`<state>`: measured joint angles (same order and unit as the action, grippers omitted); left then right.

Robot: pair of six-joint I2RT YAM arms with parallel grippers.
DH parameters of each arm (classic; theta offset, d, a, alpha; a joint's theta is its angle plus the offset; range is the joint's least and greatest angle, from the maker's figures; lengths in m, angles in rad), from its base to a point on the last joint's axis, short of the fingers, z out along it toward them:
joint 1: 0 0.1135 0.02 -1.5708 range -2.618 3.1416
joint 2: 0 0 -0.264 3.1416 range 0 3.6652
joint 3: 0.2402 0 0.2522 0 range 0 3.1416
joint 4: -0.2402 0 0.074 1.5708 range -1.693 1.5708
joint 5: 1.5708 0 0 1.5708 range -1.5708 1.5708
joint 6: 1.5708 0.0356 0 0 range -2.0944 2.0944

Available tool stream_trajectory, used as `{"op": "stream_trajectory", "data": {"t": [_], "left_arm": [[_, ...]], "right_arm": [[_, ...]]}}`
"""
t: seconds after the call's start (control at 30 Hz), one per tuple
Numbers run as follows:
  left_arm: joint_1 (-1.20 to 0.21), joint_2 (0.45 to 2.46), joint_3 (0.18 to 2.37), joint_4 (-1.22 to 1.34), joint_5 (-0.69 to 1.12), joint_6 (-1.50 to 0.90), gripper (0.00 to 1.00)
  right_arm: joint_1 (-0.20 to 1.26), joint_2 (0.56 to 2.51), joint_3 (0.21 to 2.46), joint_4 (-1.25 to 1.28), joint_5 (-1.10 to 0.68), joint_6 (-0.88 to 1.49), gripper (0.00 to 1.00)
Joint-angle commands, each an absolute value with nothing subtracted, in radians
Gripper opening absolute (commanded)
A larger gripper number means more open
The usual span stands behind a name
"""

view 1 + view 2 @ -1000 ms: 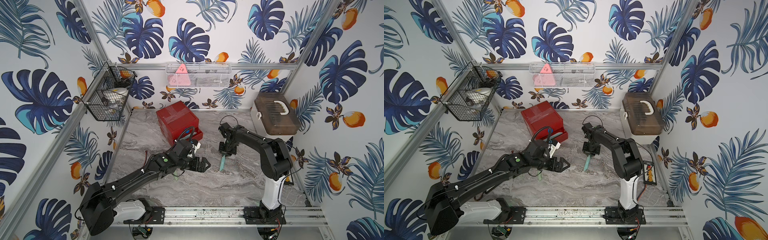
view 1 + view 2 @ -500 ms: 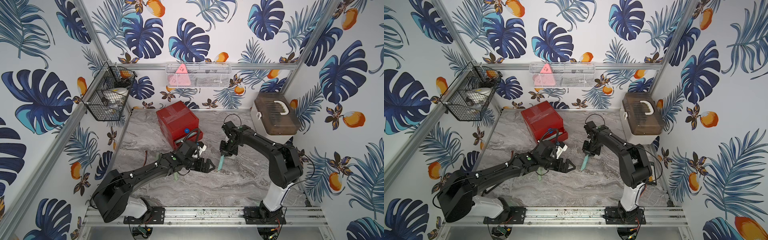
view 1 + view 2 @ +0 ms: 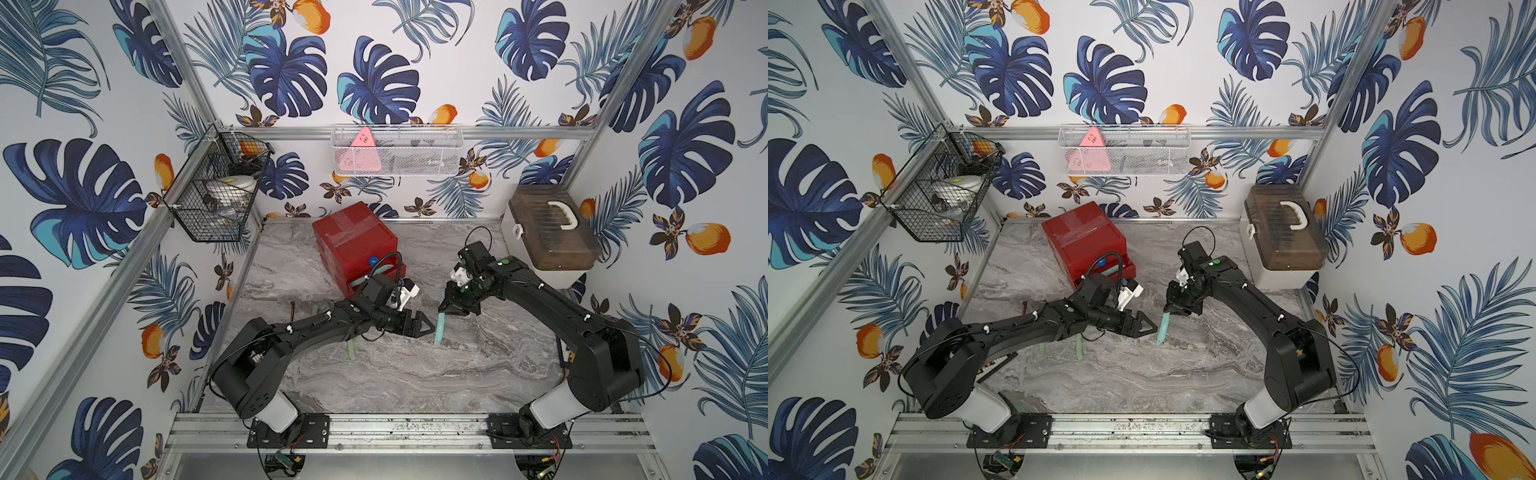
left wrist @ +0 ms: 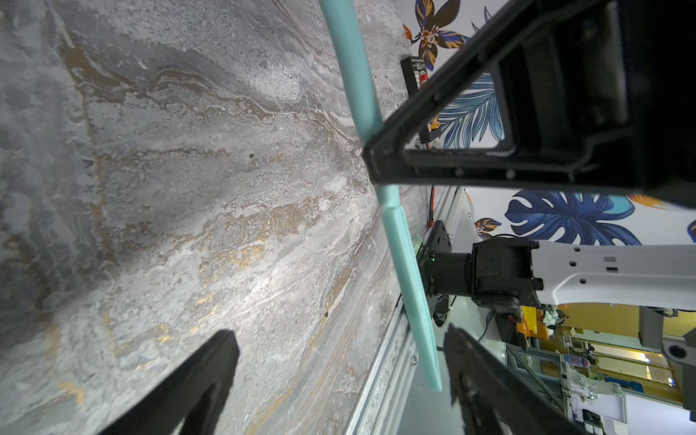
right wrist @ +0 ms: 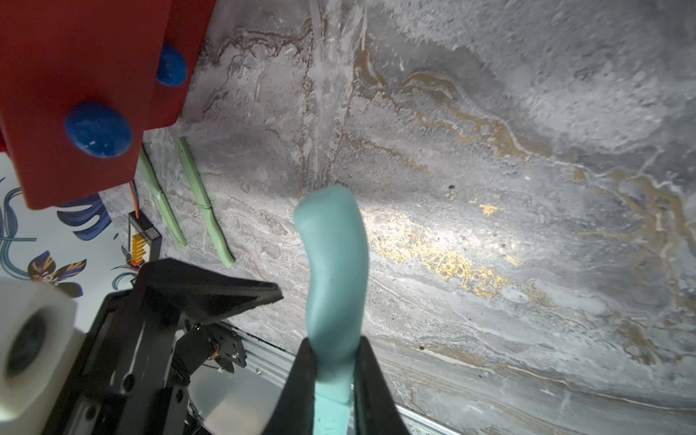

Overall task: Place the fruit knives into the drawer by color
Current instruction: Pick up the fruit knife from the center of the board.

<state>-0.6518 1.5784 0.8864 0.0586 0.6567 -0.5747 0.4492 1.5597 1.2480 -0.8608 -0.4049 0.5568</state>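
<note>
Handover incoming: left arm [image 3: 316, 332] had reached over for the blue knife [image 3: 438, 332]

The red chest [image 3: 353, 245] hadn't budged, sitting just behind the left gripper [image 3: 428, 327] with a lower drawer [image 3: 352, 286] pulled out. Over the last second that gripper slid across until it was right next to the right gripper [image 3: 448, 309]. Its jaws were still spread wide either side of the knife's lower end, not pinching yet. The right one was clamped on the knife partway along, dangling it above the table [image 3: 415, 374]. It looked like a pass so the left could drop it in the drawer. Two green knives [image 5: 205, 211] lay back under the left arm.
</note>
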Motion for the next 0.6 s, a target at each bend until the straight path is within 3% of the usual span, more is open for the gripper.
{"op": "stream_trajectory", "data": {"t": [0.0,0.43,0.53,0.57], "left_arm": [[-0.647,1.598,0.894,0.150,0.719,-0.596,0.88],[-0.647,1.633,0.885,0.238,0.812,-0.666,0.65],[-0.647,1.636,0.881,0.252,0.824,-0.679,0.50],[-0.646,1.636,0.880,0.254,0.823,-0.680,0.41]], "right_arm": [[0.450,1.536,1.222,-0.790,-0.475,0.565,0.01],[0.450,1.546,1.205,-0.682,-0.551,0.601,0.02],[0.451,1.555,1.212,-0.674,-0.568,0.600,0.02],[0.451,1.555,1.212,-0.670,-0.572,0.600,0.02]]}}
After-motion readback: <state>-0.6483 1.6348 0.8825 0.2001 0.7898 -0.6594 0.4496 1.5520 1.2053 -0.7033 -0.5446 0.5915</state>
